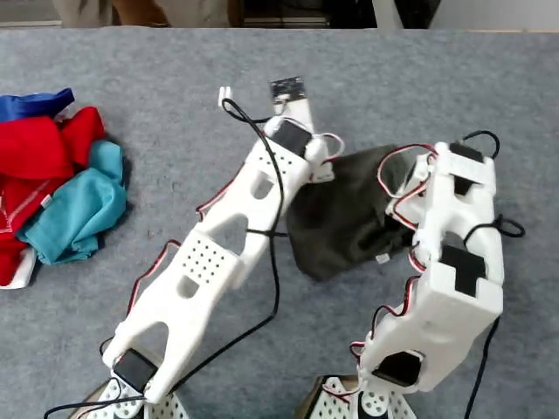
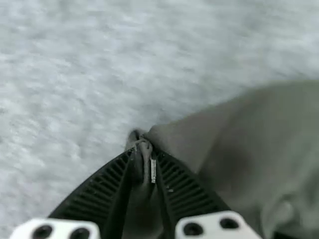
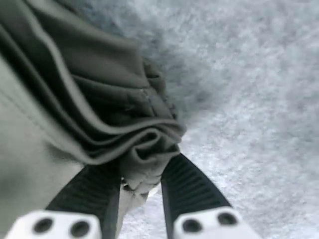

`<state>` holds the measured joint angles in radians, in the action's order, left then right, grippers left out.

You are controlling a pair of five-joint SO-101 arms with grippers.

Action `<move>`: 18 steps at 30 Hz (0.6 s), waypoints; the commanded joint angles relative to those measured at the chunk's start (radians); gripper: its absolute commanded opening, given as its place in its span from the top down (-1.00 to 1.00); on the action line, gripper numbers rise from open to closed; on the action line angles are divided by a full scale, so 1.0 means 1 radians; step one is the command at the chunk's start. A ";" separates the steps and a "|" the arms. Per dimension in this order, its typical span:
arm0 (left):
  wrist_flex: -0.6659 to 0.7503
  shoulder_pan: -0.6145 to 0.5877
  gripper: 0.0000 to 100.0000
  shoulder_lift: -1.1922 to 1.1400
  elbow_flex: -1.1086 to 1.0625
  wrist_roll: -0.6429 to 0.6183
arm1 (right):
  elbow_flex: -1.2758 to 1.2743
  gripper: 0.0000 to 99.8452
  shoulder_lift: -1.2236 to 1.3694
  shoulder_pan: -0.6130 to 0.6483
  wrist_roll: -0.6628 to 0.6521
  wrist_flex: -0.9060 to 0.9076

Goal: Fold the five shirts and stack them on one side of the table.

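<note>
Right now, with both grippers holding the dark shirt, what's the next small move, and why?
Probably draw the left gripper and right gripper apart, stretching the dark shirt flat: each pinches an edge, and the cloth between them lies bunched on the table.

Plain grey on the table (image 1: 419, 78), faintly mottled like felt. Dark olive-grey all over the olive-grey shirt (image 1: 345, 223), with a small white tag (image 1: 382, 258) at its edge. In the pile, a red shirt (image 1: 39, 148), a teal shirt (image 1: 74, 205) and a blue shirt (image 1: 31, 103), each one plain, plus a white cloth edge (image 1: 24, 267) beneath. White shells on the left arm (image 1: 218, 253) and the right arm (image 1: 454, 262), with black blocks at the joints. Red and black wires (image 1: 276, 279) alongside. Black and ribbed inside the left gripper (image 2: 144, 154) and the right gripper (image 3: 147, 172), white at the base.
</note>
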<state>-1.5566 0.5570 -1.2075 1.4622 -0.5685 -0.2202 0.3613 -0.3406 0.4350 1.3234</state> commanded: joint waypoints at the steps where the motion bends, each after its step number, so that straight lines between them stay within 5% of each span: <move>1: -0.026 0.074 0.96 0.022 0.138 -0.009 | -0.056 0.99 -0.093 -0.093 -0.086 0.025; 8: -0.037 0.218 0.96 0.024 0.213 -0.012 | -0.222 0.99 -0.375 -0.282 -0.229 0.026; 18: 0.009 0.394 0.96 0.030 0.213 -0.014 | -0.361 0.99 -0.699 -0.751 -0.499 0.017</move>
<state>-1.5796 0.8991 -1.2075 1.6295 -0.5746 -0.5700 -0.2493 -0.9436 0.0054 1.3433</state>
